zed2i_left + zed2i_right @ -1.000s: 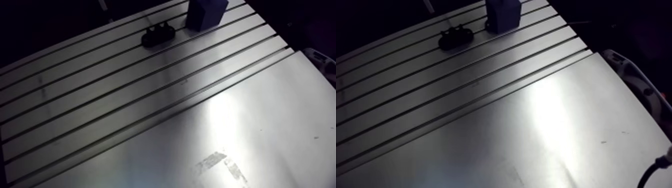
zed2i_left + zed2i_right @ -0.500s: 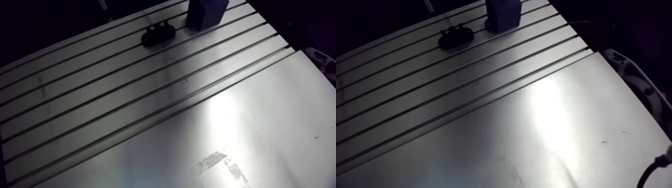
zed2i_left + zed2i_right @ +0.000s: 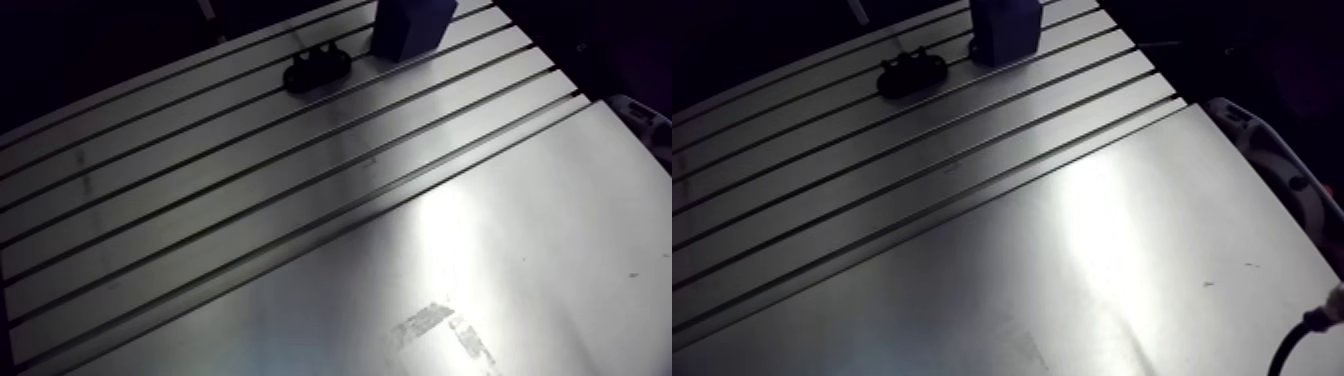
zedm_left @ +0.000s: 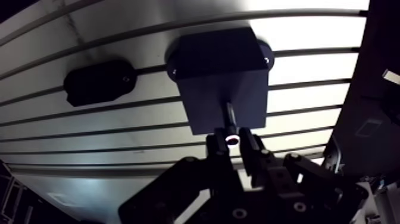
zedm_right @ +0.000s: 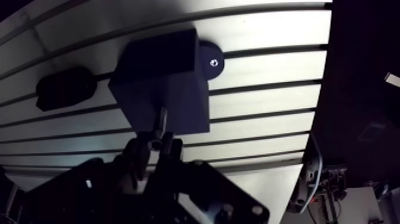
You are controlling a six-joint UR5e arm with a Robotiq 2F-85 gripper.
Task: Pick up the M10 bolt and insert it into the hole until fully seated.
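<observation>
Your hand (image 4: 232, 143) grips the bolt (image 4: 230, 114), its tip at the block (image 4: 217, 65) at 12 o'clock. Next, push straight in.

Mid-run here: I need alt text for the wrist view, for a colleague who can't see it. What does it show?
The pincer holds a bolt between its fingers, the shaft pointing at the near face of a dark block on the slotted table. A low black holder lies on the table beside the block.
</observation>
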